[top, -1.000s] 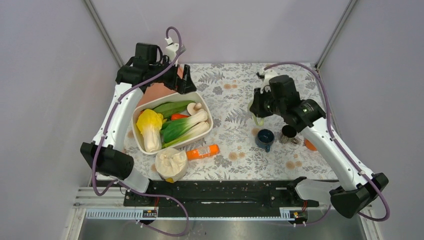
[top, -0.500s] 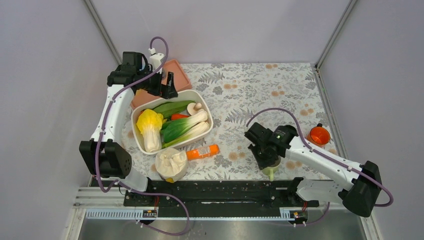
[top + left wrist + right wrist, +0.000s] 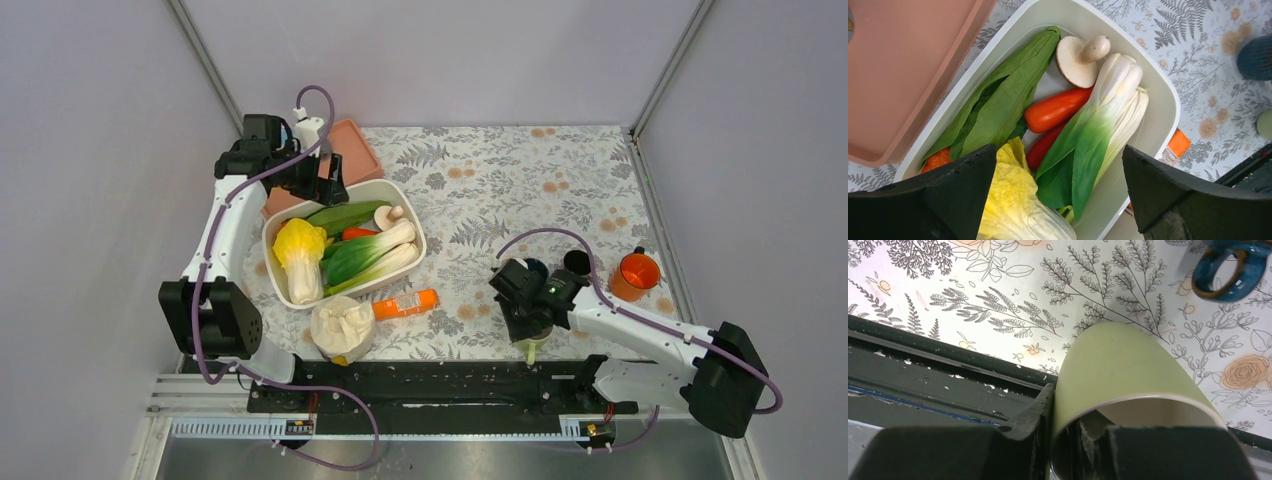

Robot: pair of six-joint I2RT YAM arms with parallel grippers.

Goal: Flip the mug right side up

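A light green mug (image 3: pixel 534 345) hangs at the table's near edge, also seen in the right wrist view (image 3: pixel 1118 365). My right gripper (image 3: pixel 531 322) is shut on its rim, one finger (image 3: pixel 1040 405) outside the wall and the other inside. The mug's mouth faces the wrist camera and its base points away, over the table top. A blue mug (image 3: pixel 533 267) stands just behind, also in the right wrist view (image 3: pixel 1230 270). My left gripper (image 3: pixel 325 180) is open and empty above the white tub (image 3: pixel 279 217) of vegetables, jaws wide apart (image 3: pixel 1059 150).
A dark cup (image 3: pixel 577 262) and an orange cup (image 3: pixel 637 273) stand right of the blue mug. A pink lid (image 3: pixel 350 150) lies behind the tub. An orange packet (image 3: pixel 405 303) and a cream bag (image 3: pixel 342 328) lie in front of the tub. The black rail (image 3: pixel 440 385) runs along the near edge.
My right arm swung from the back of the table to the near edge, carrying the green mug. The left gripper drew back left, over the tub's far corner.
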